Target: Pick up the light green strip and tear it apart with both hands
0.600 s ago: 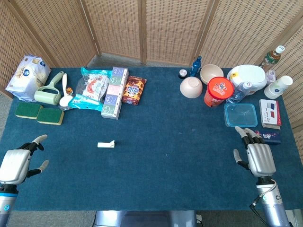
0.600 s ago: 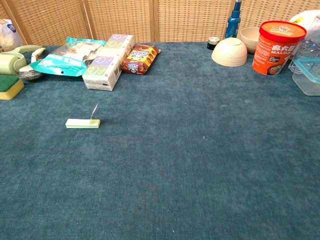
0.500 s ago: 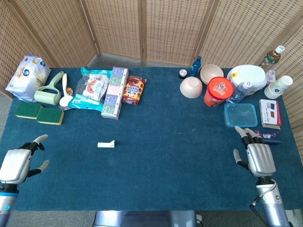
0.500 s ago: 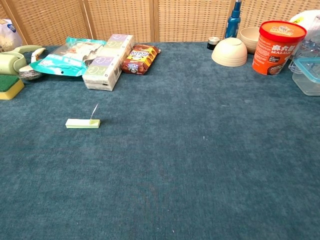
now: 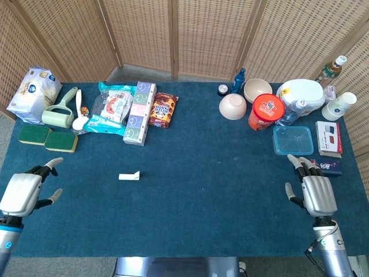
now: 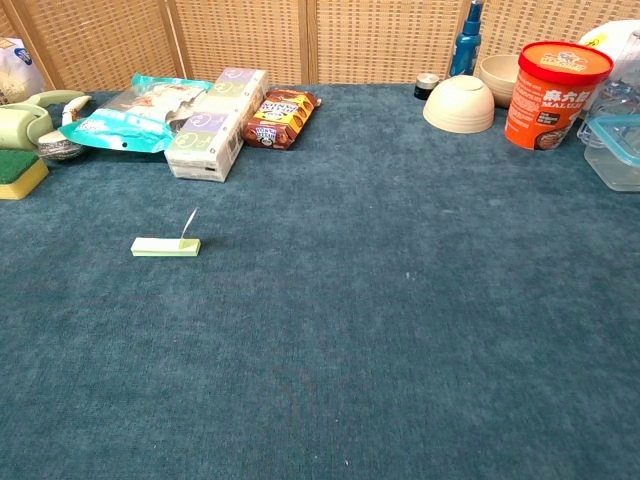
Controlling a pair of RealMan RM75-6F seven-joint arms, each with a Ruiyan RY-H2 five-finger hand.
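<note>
The light green strip (image 5: 129, 176) lies flat on the blue table cloth left of centre, one end curled up; the chest view shows the strip (image 6: 166, 245) at mid-left. My left hand (image 5: 23, 193) hovers at the table's front left corner, fingers spread and empty, well to the left of the strip. At the front right my right hand (image 5: 314, 190) is also open and empty, far from the strip. Neither hand appears in the chest view.
Along the back left sit sponges (image 5: 47, 138), a lint roller (image 5: 60, 115), snack packs (image 5: 109, 107) and a tissue box (image 5: 139, 112). At the back right stand bowls (image 5: 233, 106), a red tub (image 5: 266, 111), a clear container (image 5: 293, 140) and small boxes (image 5: 328, 138).
My left hand has shifted slightly forward and to the right. The right hand has barely moved, and the strip lies where it was.
</note>
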